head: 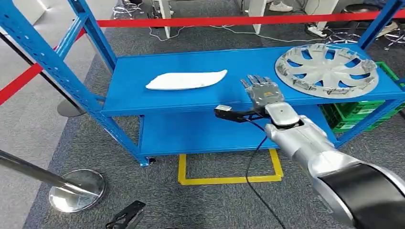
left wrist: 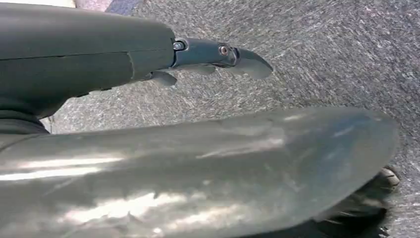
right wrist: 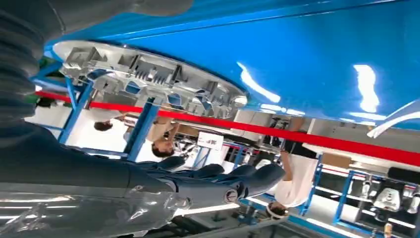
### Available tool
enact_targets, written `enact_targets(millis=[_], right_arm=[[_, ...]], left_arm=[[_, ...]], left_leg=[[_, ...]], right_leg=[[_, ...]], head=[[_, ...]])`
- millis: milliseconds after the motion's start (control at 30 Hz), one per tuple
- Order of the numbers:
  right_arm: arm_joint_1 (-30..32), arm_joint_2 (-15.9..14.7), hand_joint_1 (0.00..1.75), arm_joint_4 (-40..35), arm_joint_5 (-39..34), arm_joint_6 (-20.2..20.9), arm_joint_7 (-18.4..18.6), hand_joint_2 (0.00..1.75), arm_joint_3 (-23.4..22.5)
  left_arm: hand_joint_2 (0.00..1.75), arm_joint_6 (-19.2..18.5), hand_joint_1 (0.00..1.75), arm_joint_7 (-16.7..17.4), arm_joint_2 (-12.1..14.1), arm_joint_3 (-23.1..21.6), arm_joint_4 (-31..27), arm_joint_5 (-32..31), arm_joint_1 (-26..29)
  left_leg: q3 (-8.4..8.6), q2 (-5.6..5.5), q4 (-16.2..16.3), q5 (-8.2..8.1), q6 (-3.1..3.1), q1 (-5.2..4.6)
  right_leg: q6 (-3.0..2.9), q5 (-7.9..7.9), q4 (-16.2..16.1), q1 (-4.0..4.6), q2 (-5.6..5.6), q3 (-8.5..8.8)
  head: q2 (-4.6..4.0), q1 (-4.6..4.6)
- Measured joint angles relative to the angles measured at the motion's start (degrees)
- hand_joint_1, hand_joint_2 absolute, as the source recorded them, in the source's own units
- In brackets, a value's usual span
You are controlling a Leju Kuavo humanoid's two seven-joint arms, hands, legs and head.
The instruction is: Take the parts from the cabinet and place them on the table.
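1. The right hand hangs flat over the blue shelf's front edge, fingers spread, grasping nothing.
2. The silver wheel cover lies at the shelf's right end, just beside that hand and not touching it.
3. The white curved part rests mid-shelf, well apart from the wheel cover.
4. The wheel cover looks light, stiff and slick, likely thin plastic; its rim or a spoke opening seems the surest hold, since a flat pinch may slip.
5. The white part looks smooth and light; its narrow end should suit a grip.
6. A green crate sits under the shelf's right end; contents cannot be made out.
7. The left hand hangs over the carpet, fingers loosely extended, holding nothing.
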Motion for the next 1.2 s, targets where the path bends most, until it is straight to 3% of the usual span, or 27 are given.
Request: enact_targets(millis=[200,233,267,333,400,433,467,500,533,567,600,633,700,733,767,800,900,933,1000,1067,1100,1133,1200], right_arm=[[0.00,0.00,0.00,0.00,0.00,0.00,0.00,1.75,0.00],[0.01,0.00,0.00,0.00,0.00,0.00,0.02,1.75,0.00],[0.01,0.00,0.00,0.00,0.00,0.00,0.02,1.75,0.00],[-0.14,0.00,0.00,0.00,0.00,0.00,0.02,1.75,0.00],[-0.24,0.02,0.00,0.00,0.00,0.00,0.02,1.75,0.00],[-0.07,0.04,0.00,0.00,0.02,0.02,-0.07,1.75,0.02],[-0.89,0.04,0.00,-0.02,0.00,0.00,-0.07,1.75,0.00],[-0.76,0.04,0.00,0.00,0.00,0.00,-0.07,1.75,0.02],[-0.39,0.04,0.00,0.00,0.02,0.00,-0.07,1.75,0.02],[0.03,0.04,0.00,0.02,0.02,0.00,-0.07,1.75,0.02],[0.29,0.04,0.00,0.02,0.02,0.00,-0.07,1.75,0.02],[0.34,0.04,0.00,0.02,0.02,0.00,-0.07,1.75,0.02],[0.21,0.04,0.00,0.02,0.02,0.00,-0.07,1.75,0.02],[0.27,0.04,0.00,0.09,0.02,0.02,-0.07,1.75,0.02],[0.14,0.04,0.00,0.09,0.02,0.02,-0.09,1.75,0.02],[0.31,0.07,0.00,0.09,0.07,0.02,-0.20,1.75,0.04],[0.39,-0.04,0.00,-0.02,0.04,-0.02,-0.06,1.75,0.02],[0.21,-0.04,0.00,-0.04,0.04,-0.04,-0.07,1.75,0.02],[0.05,-0.04,0.00,-0.02,0.07,-0.02,-0.09,1.75,0.02],[0.34,-0.02,0.00,-0.02,0.13,-0.02,-0.15,1.75,0.02],[0.47,-0.02,0.00,-0.02,0.15,-0.02,-0.17,1.75,0.04],[0.52,-0.02,0.00,-0.02,0.13,-0.02,-0.17,1.75,0.04],[0.48,-0.02,0.00,-0.02,0.13,-0.02,-0.17,1.75,0.04]], left_arm=[[0.00,0.00,0.00,0.00,0.00,0.00,0.00,0.00,0.01],[0.00,0.00,0.00,0.00,0.00,0.00,0.00,-0.02,0.02],[0.00,0.00,0.00,0.00,0.00,0.00,0.00,-0.02,0.04],[0.00,0.00,0.00,0.00,0.07,0.00,0.00,-0.02,-0.02],[0.00,0.00,0.00,0.00,0.09,0.00,0.00,-0.02,-0.07],[0.00,0.00,0.00,0.00,0.22,0.00,0.00,-0.02,-0.03],[0.00,0.00,0.00,0.00,0.20,0.00,0.00,-0.02,-0.26],[0.00,0.00,0.00,0.00,0.17,0.00,0.00,-0.02,-0.25],[0.00,0.00,0.00,0.00,0.17,0.00,0.00,-0.02,-0.17],[0.00,0.00,0.00,0.00,0.15,0.00,0.00,-0.02,-0.10],[0.00,0.00,0.00,0.00,0.13,0.00,0.00,-0.02,-0.05],[0.00,-0.02,0.00,0.00,0.09,0.00,0.00,-0.02,-0.02],[0.00,-0.13,0.00,0.00,0.04,0.00,0.00,-0.02,-0.02],[0.00,-0.13,0.00,0.00,0.11,0.00,0.00,-0.02,-0.06],[0.00,-0.11,0.00,0.00,0.13,0.00,0.00,-0.04,-0.23],[0.00,-0.11,0.00,0.00,0.15,0.00,0.00,-0.04,-0.29],[0.00,-0.11,0.00,0.00,0.15,0.00,0.00,-0.11,-0.11],[0.00,-0.11,0.00,0.00,0.11,0.00,0.00,-0.11,-0.20],[0.00,-0.11,0.00,0.00,0.02,0.00,0.00,-0.11,-0.45],[0.00,-0.13,0.00,0.00,-0.02,0.00,0.00,-0.11,-0.20],[0.00,-0.13,0.00,0.00,-0.02,0.00,0.00,-0.11,-0.01],[0.00,-0.13,0.00,0.00,-0.02,0.00,0.00,-0.11,0.08],[0.00,-0.11,0.00,0.00,0.00,0.00,0.00,-0.11,0.07]], left_leg=[[-0.01,0.00,-0.11,0.12,0.02,-0.01],[-0.02,0.00,-0.35,0.37,0.05,-0.02],[0.26,-0.01,-1.63,1.70,0.25,-0.10],[2.77,0.00,-8.70,6.87,1.09,-0.50],[5.36,0.06,-14.97,10.62,2.11,-1.18],[6.67,-0.26,-17.95,9.44,2.87,-1.36],[8.12,-0.20,-18.07,9.02,3.59,-1.04],[8.37,-0.19,-18.06,8.67,3.63,-1.03],[8.64,-0.19,-18.01,8.31,3.64,-0.97],[8.98,-0.20,-17.98,7.97,3.55,-0.86],[9.36,-0.27,-17.91,7.62,3.43,-0.73],[9.79,-0.38,-17.80,7.20,3.19,-0.55],[10.97,-0.42,-17.46,6.10,2.49,-0.11],[11.21,-0.41,-17.43,5.57,1.95,-0.34],[11.09,-0.38,-17.06,5.49,1.69,-0.26],[10.93,-0.36,-17.26,5.44,1.50,-0.36],[11.16,-0.24,-16.83,4.67,0.62,-0.21],[10.40,-0.01,-15.00,4.42,0.29,-0.25],[5.78,0.04,-7.16,1.99,-0.20,-0.10],[0.15,0.04,0.29,-0.28,-0.21,-0.11],[-0.81,0.04,0.26,0.40,-0.02,-0.13],[-0.57,0.04,-1.80,2.36,0.21,-0.17],[2.57,0.05,-10.59,8.92,0.85,-0.38]], right_leg=[[0.00,-0.02,0.00,0.01,0.00,0.03],[0.00,-0.07,0.01,0.02,0.01,0.09],[0.02,-0.29,0.01,0.06,0.02,0.36],[0.06,-0.89,-0.04,0.14,0.02,1.22],[0.17,-1.39,-0.10,0.10,-0.02,1.82],[1.20,-1.84,0.29,0.61,0.15,2.51],[2.19,-5.98,6.24,0.45,-0.15,-0.18],[2.42,-7.79,11.26,0.35,-0.16,-2.97],[2.68,-9.00,15.25,0.23,-0.18,-5.54],[2.93,-8.93,17.14,0.07,-0.18,-7.27],[3.23,-7.54,16.41,-0.12,-0.20,-7.68],[3.48,-5.11,13.57,-0.32,-0.21,-7.05],[4.15,1.78,3.62,-0.91,-0.28,-3.56],[4.64,2.82,1.07,-1.03,-0.15,-2.59],[3.31,0.26,-0.62,-0.70,-0.16,-2.30],[2.40,1.55,0.00,-0.67,-0.14,-1.95],[1.43,1.19,0.06,-0.92,0.01,-1.38],[1.12,0.97,0.01,-0.89,0.13,-0.96],[0.77,0.30,0.01,-0.81,0.15,-0.17],[0.52,-0.58,0.01,-0.66,0.13,0.72],[0.47,-1.02,0.01,-0.61,0.15,1.25],[0.46,-1.45,0.01,-0.57,0.16,1.84],[0.62,-2.40,-0.05,-0.58,0.16,3.18]], head=[[0.00,0.00],[0.00,-0.02],[0.00,-0.04],[0.00,0.00],[0.00,-0.02],[0.00,-0.02],[0.00,0.35],[0.00,0.24],[0.00,0.37],[0.00,0.24],[0.00,0.35],[0.00,0.31],[0.00,0.35],[0.00,0.39],[0.00,0.53],[0.00,0.26],[0.00,0.31],[0.00,0.15],[0.00,0.07],[0.00,0.02],[0.00,0.07],[0.00,0.02],[0.00,0.04]])
